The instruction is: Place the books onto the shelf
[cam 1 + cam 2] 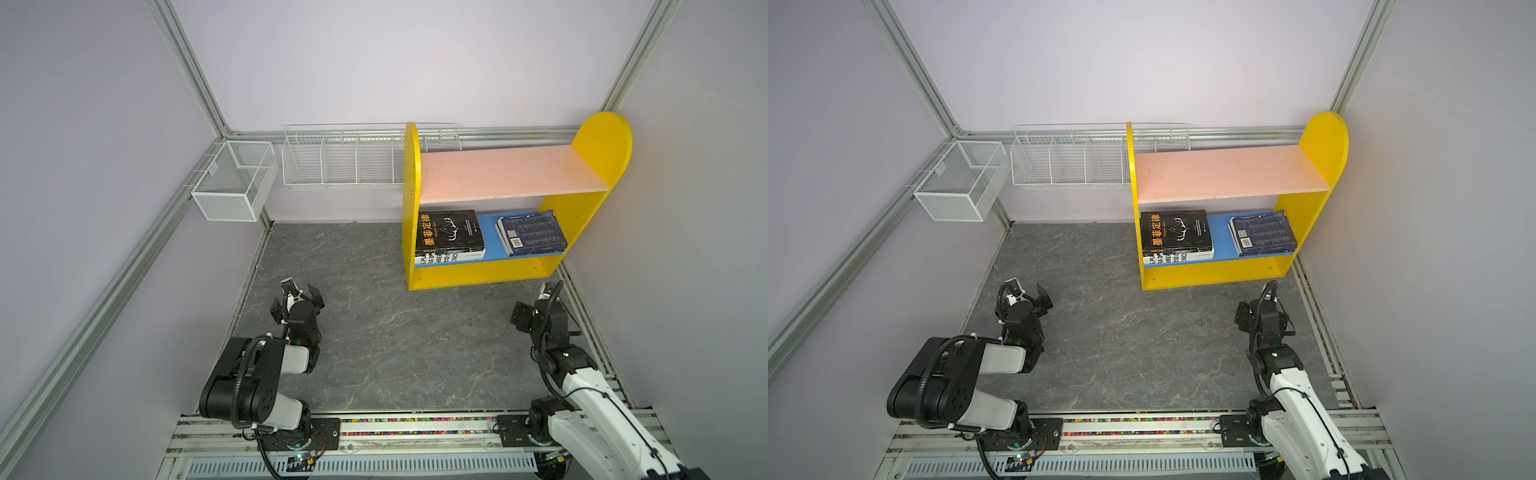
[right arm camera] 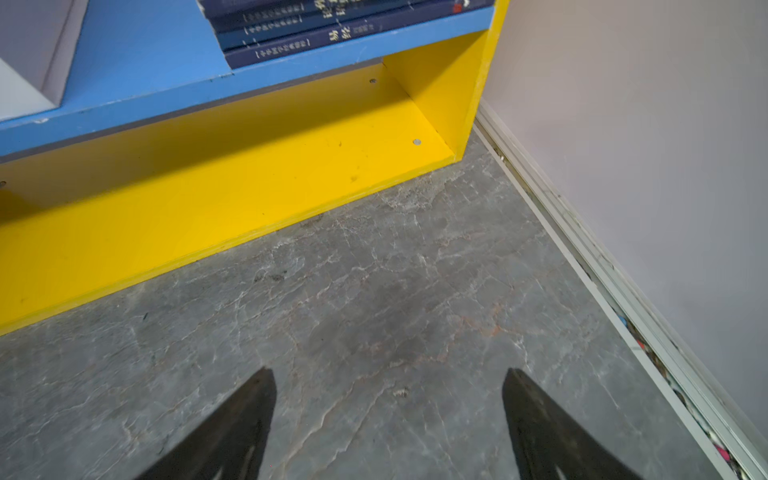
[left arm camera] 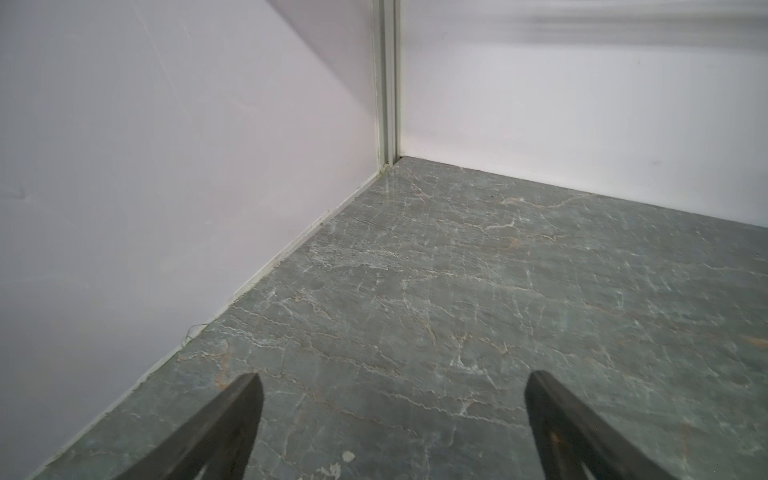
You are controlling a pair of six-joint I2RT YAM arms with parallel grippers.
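Observation:
In both top views the shelf (image 1: 411,187) (image 1: 1133,187) stands at the back right, its pink upper board (image 1: 507,172) bare. On the blue lower board (image 1: 490,245) lie the books: a black one (image 1: 449,230) (image 1: 1175,230) on top of a white one (image 1: 436,258), and a navy stack (image 1: 532,232) (image 1: 1262,233) (image 2: 332,29). My left gripper (image 1: 301,291) (image 1: 1029,291) (image 3: 392,376) is open over bare floor near the left wall. My right gripper (image 1: 547,291) (image 1: 1268,291) (image 2: 388,372) is open and holds nothing, just in front of the shelf's yellow base panel (image 2: 208,187).
Two white wire baskets (image 1: 235,180) (image 1: 345,160) hang on the back left walls. The grey marble floor (image 1: 395,332) is walled on three sides. A metal rail (image 1: 415,428) carrying both arm bases runs along the front.

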